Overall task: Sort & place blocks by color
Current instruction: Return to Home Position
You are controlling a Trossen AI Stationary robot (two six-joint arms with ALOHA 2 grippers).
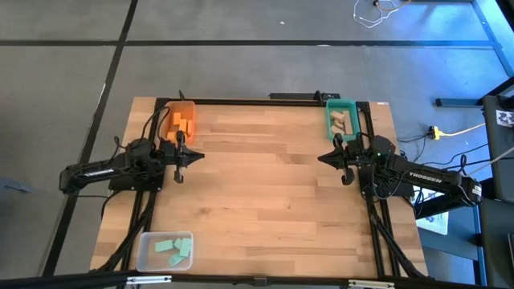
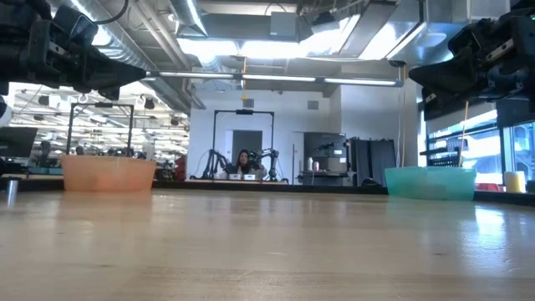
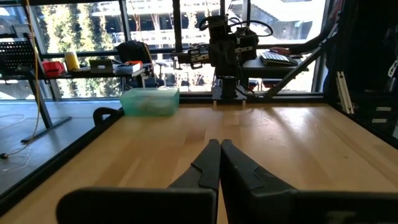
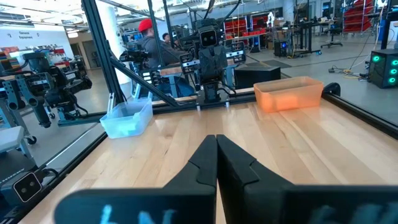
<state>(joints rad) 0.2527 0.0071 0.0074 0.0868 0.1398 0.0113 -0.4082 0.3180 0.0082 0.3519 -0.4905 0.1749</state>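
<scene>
Both arms raised at their own sides, grippers closed, facing each other.

The left arm is held folded back at its side, w/ the left gripper pointed toward the centre; its fingers are pressed together tip to tip, nothing held betw. them. The right arm is posed as a mirror opposite, the right gripper aimed at the left one and well apart from it. Its fingers are likewise closed flat against each other, empty. Both wrists are held level, at approx. the same height in the low view.
</scene>
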